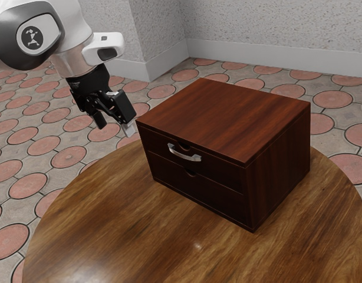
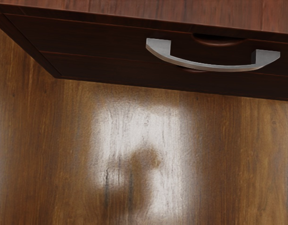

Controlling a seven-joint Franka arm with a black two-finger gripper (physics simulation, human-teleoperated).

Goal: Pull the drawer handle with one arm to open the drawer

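End effector (image 1: 115,124) spread wide, hovering above table (image 1: 110,236); drawer handle (image 1: 184,154) ahead, well apart; drawer (image 1: 222,170) shut

One wooden cabinet (image 1: 228,112) stands just ahead of the one gripper (image 1: 115,127) on one round table (image 1: 110,236). It has two drawers: an upper drawer (image 1: 222,168) bearing one silver handle (image 1: 184,154), and a lower drawer (image 1: 198,191).

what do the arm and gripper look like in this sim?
Arm: glossy white rounded shells, grey round joint cap with a small white logo. White wrist block with a dark oval inset. Gripper: black, two fingers, pale pad on one tip.
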